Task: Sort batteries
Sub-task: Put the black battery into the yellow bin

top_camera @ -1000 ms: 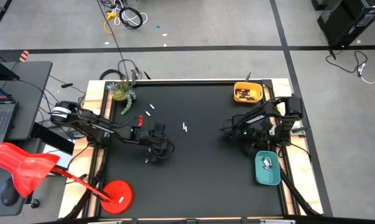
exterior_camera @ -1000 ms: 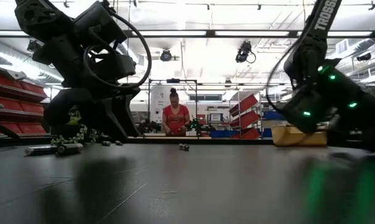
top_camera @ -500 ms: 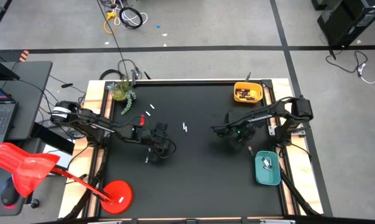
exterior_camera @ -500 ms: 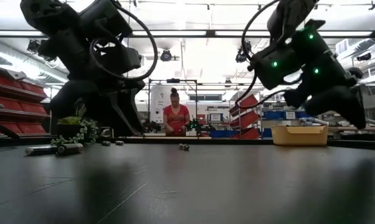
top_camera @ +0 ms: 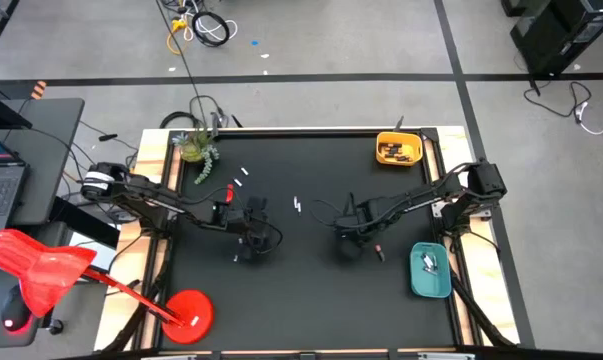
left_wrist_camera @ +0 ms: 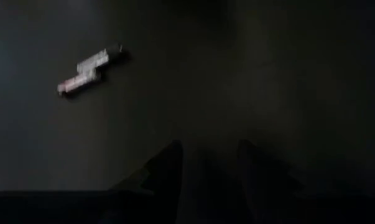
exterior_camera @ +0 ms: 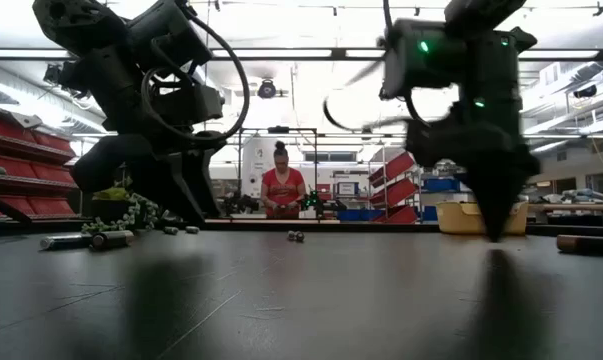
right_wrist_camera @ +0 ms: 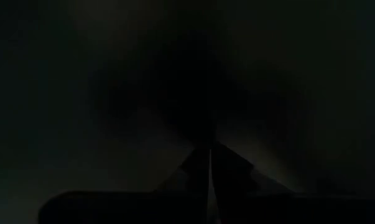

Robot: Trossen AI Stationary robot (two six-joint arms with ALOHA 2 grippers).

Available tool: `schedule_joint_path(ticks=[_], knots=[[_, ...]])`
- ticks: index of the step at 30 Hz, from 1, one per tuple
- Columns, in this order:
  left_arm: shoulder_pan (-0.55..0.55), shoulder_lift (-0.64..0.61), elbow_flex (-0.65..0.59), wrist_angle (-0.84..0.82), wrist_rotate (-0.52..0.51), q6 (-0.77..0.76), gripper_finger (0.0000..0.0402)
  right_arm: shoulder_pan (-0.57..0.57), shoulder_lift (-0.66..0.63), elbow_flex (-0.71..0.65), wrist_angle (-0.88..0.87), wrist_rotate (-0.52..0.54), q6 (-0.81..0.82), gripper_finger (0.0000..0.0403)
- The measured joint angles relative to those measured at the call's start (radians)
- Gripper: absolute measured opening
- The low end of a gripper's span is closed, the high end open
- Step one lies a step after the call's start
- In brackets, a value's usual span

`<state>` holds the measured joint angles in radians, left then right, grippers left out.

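We swung the right gripper (top_camera: 353, 243), closed and empty, from beside the teal tray (top_camera: 430, 273) to mid-tabletop near a reddish battery (top_camera: 379, 250); left gripper (top_camera: 249, 240) hovered part-open over another battery (left_wrist_camera: 89, 67).

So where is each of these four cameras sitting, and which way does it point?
High view: overhead, facing straight down; both arms, left gripper, right gripper.
Low view: at tabletop height, facing the room; both arms hang in.
Left wrist: faces the table past its open fingers; a battery lies ahead.
Right wrist: shut fingers over bare table.
High and low views share the yellow tray.
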<state>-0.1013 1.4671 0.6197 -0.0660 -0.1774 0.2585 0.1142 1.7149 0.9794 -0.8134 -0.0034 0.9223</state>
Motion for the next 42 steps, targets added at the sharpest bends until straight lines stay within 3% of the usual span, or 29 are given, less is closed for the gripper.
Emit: schedule_joint_path(ticks=[6, 15, 32, 35, 39, 42], knots=[[-0.029, -0.043, -0.002, -0.083, -0.004, -0.065, 0.0158, 0.003, 0.0, 0.0, 0.295, 0.035, -0.006, 0.0028], [-0.083, -0.062, -0.002, -0.04, -0.015, -0.079, 0.0158, 0.009, 0.002, 0.0, 0.514, 0.252, -0.011, 0.0026], [-0.084, -0.062, -0.002, -0.031, -0.06, -0.087, 0.0158, -0.029, 0.002, 0.0, 1.154, 0.222, -0.218, 0.0027], [-0.084, -0.062, -0.002, -0.03, -0.06, -0.087, 0.0158, -0.046, 0.002, 0.0, 1.165, 0.226, -0.3, 0.0027], [-0.084, -0.062, -0.002, -0.029, -0.059, -0.094, 0.0158, -0.054, 0.002, 0.001, 1.127, 0.231, -0.177, 0.0027], [-0.084, -0.062, -0.002, -0.029, -0.059, -0.094, 0.0158, -0.054, 0.003, 0.0, 1.111, 0.083, -0.192, 0.0028]])
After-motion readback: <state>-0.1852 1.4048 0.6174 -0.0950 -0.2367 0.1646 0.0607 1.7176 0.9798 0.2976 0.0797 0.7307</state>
